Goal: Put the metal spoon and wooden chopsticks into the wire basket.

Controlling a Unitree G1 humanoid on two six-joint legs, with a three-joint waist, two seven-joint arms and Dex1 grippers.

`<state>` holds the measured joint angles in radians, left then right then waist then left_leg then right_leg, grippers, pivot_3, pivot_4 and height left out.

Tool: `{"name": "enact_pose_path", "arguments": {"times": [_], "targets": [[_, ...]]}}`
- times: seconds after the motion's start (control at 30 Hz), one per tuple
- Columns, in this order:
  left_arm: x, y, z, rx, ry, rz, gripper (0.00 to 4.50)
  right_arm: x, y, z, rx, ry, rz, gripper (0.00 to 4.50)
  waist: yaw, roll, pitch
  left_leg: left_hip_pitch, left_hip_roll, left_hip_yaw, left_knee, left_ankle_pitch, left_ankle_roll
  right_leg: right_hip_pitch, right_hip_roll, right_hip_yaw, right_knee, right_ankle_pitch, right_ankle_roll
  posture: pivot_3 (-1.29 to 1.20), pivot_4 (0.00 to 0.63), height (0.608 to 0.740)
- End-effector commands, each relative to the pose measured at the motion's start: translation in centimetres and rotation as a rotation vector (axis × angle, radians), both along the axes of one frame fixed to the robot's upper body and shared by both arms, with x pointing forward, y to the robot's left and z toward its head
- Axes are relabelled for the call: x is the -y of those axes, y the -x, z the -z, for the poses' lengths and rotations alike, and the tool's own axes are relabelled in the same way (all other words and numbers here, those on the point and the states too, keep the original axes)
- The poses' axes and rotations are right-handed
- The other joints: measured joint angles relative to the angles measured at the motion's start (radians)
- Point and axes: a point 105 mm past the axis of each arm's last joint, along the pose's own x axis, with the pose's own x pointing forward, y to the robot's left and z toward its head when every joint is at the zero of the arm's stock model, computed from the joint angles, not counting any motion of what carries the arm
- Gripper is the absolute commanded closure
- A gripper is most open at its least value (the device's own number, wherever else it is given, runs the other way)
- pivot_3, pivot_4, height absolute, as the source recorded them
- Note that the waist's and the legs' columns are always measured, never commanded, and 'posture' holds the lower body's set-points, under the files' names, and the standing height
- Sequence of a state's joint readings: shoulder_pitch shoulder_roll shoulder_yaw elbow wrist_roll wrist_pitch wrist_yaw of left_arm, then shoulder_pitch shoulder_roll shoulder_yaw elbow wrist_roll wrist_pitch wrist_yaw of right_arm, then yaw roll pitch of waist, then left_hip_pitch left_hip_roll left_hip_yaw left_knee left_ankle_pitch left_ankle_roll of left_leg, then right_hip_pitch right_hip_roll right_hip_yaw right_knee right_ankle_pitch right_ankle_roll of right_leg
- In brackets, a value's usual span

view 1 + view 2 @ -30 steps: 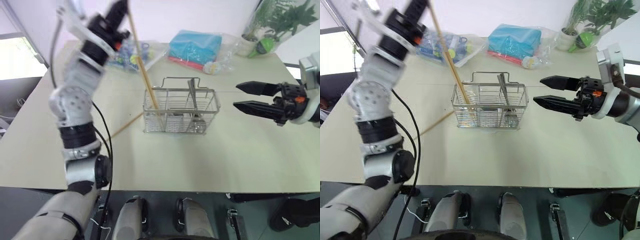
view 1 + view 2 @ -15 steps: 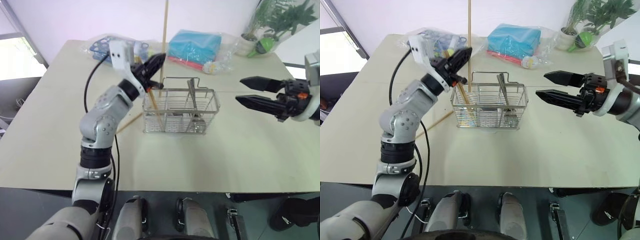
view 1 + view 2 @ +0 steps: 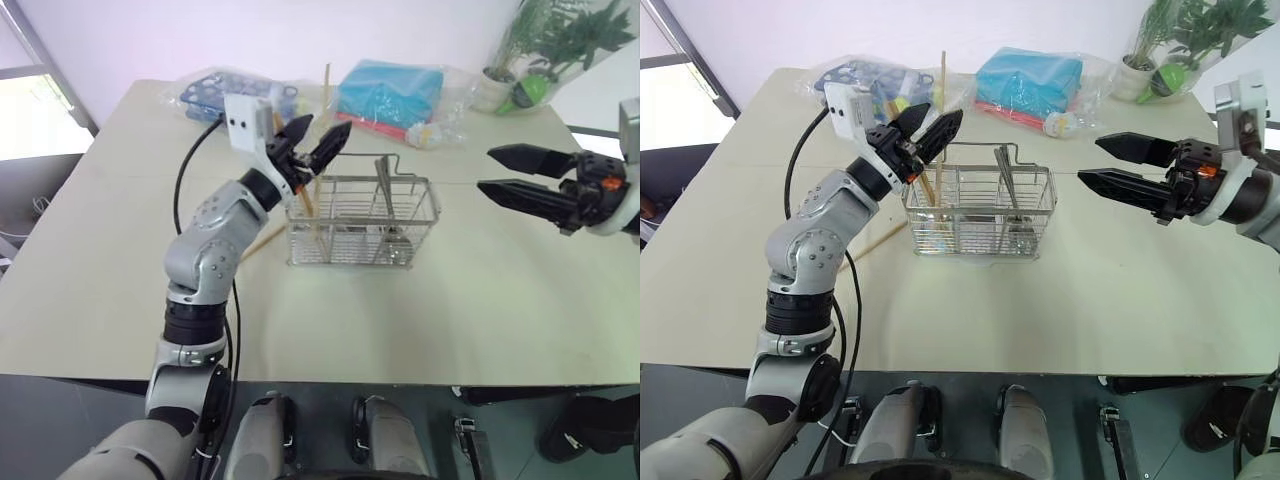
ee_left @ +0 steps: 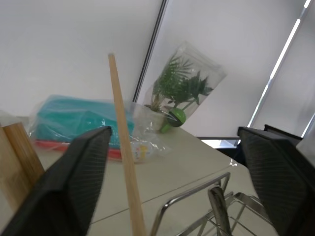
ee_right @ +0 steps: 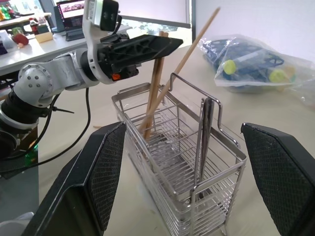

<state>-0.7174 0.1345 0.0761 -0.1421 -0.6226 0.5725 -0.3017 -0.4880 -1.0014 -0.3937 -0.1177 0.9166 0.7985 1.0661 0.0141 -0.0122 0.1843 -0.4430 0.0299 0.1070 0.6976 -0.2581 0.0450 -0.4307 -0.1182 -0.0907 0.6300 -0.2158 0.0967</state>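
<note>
Left end effector released above light tan wooden chopsticks leaning in silver wire basket; right end effector spread, empty

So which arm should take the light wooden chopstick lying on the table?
Left. The left end effector, open, hovers at the left end of the silver wire basket, near that chopstick; the right end effector is across the basket.
</note>
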Motion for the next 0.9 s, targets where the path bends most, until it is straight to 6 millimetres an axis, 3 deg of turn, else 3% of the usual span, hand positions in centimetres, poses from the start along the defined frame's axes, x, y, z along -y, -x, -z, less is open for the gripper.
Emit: {"name": "enact_pose_path", "arguments": {"times": [0.03,0.4,0.53,0.6,0.77,0.9], "targets": [[-0.8,1.0,-2.9,0.086,0.030,-0.009,0.01,-0.1,0.1,-1.1,0.059,0.000,-0.006,0.66,0.000,0.000,0.000,0.000,0.000,0.000,0.000,0.000,0.000,0.000,0.000,0.000,0.000,0.000,0.000,0.00,0.150,0.715],[-2.7,4.5,-12.0,0.265,0.051,0.013,0.01,0.0,-0.6,-0.9,0.069,0.000,-0.005,0.66,0.000,0.000,0.000,0.000,0.000,0.000,0.000,0.000,0.000,0.000,0.000,0.000,0.000,0.000,0.000,0.00,0.150,0.715],[-5.3,4.5,-12.8,0.254,-0.140,-0.062,0.01,0.1,-0.8,-0.7,0.068,0.019,-0.005,0.66,-0.005,0.001,0.000,0.000,0.000,0.000,0.000,0.000,0.000,0.000,0.001,0.000,0.000,0.000,0.000,0.00,0.150,0.715],[-6.9,4.5,-11.5,0.211,-0.346,-0.074,0.01,0.3,-0.8,-0.6,0.064,0.021,-0.005,0.66,-0.009,0.002,0.001,0.000,0.000,0.001,-0.001,0.000,0.000,-0.001,0.002,0.000,0.001,0.000,0.000,0.00,0.150,0.715],[-11.9,4.6,-4.8,-0.078,-0.794,-0.031,0.01,0.7,-1.2,-0.2,0.056,0.025,-0.001,0.66,-0.009,0.004,0.001,0.000,0.001,0.003,-0.002,0.003,-0.006,-0.003,0.002,0.000,0.000,-0.001,0.000,0.00,0.150,0.715],[-13.0,5.1,-0.1,-0.245,-0.956,0.099,0.01,0.5,-1.6,0.1,0.052,0.024,-0.007,0.66,0.002,0.004,0.001,-0.002,0.001,0.003,-0.003,-0.001,-0.004,-0.006,0.001,0.000,-0.001,-0.003,-0.004,0.00,0.150,0.715]]}}
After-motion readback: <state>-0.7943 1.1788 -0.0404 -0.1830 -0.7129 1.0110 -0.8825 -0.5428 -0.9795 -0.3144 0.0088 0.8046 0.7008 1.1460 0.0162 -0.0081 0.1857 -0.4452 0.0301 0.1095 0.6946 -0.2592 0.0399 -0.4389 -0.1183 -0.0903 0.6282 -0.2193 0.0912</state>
